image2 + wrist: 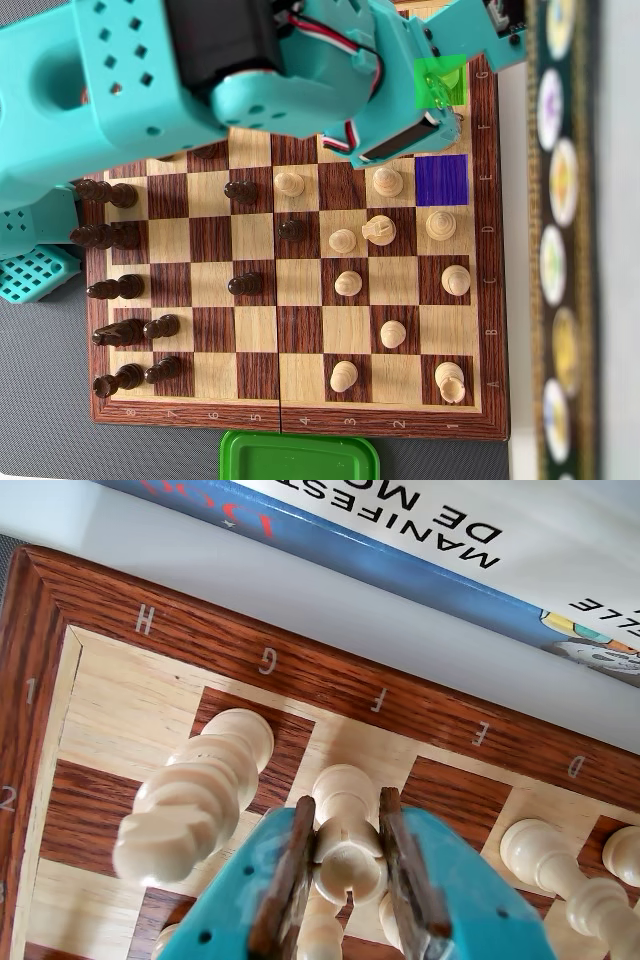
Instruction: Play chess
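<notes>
Item: teal gripper (345, 865) pinching a pale chess piece (345, 830), lower centre of the wrist view, near the board's F file.

Risk: the tall pale neighbour (195, 800) just left of the jaws may be knocked if the arm swings or lifts crooked; a thin grip on the rounded head could slip. Which piece is held is probably a rook, though the view is too close to tell. Surface: wooden chessboard (290, 420) on a grey table; book (420, 560) along the upper edge; green lid (300, 458) at the overhead view's bottom.

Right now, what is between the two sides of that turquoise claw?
A light wooden chess piece, standing on the chessboard near the F column. Its rounded top shows between the claw; its base is visible.
</notes>
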